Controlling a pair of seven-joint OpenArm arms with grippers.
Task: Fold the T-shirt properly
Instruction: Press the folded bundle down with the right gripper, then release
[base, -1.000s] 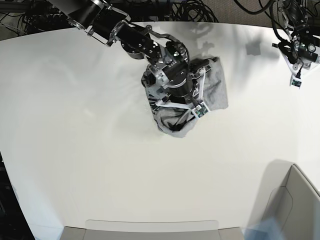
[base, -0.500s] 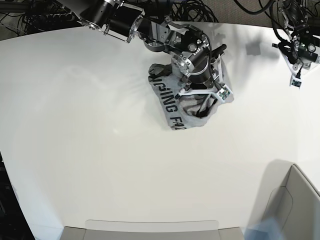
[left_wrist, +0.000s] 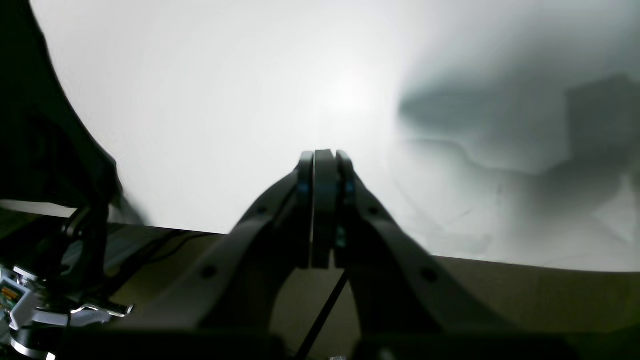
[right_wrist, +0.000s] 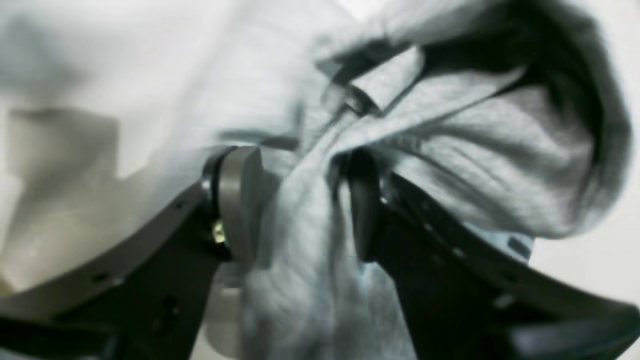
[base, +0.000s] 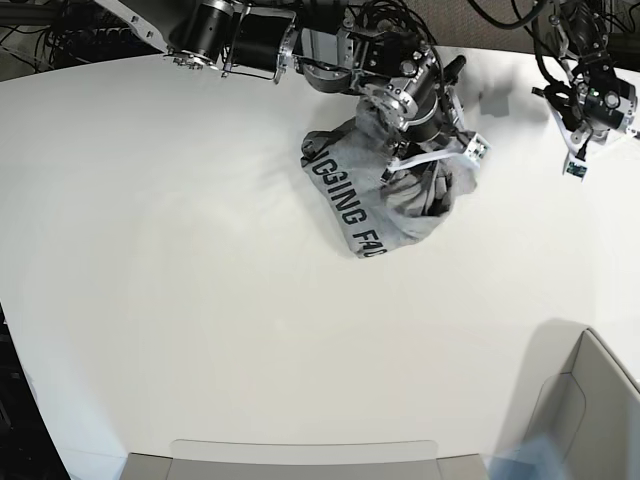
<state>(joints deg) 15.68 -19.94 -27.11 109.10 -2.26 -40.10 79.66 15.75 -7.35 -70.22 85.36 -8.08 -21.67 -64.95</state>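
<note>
White tabletop fills the base view, with cables bunched beyond its far edge. Your right end effector stands over the T-shirt with its jaws spread and a ridge of grey cloth running up between them; the pads sit apart from that ridge, so it reads as loose cloth, not a grip. In the right wrist view the fabric bulges into a hollow pocket just past the right-hand finger, probably because the cloth was bunched there rather than laid flat. Seen from the base view, the same end effector hangs over the garment's far side, toward the far edge of the tabletop. The T-shirt lies in a crumpled heap near the middle of that far edge, black block lettering turned up along its near-left flank. Your left end effector is closed on nothing, its fingers pressed flat together above bare tabletop; from the base view it is parked by the far right corner, well apart from the cloth, likely to leave the other arm room. Folding, by this look, is far from finished: only the lettered panel lies fairly flat, with the rest still bunched.
</note>
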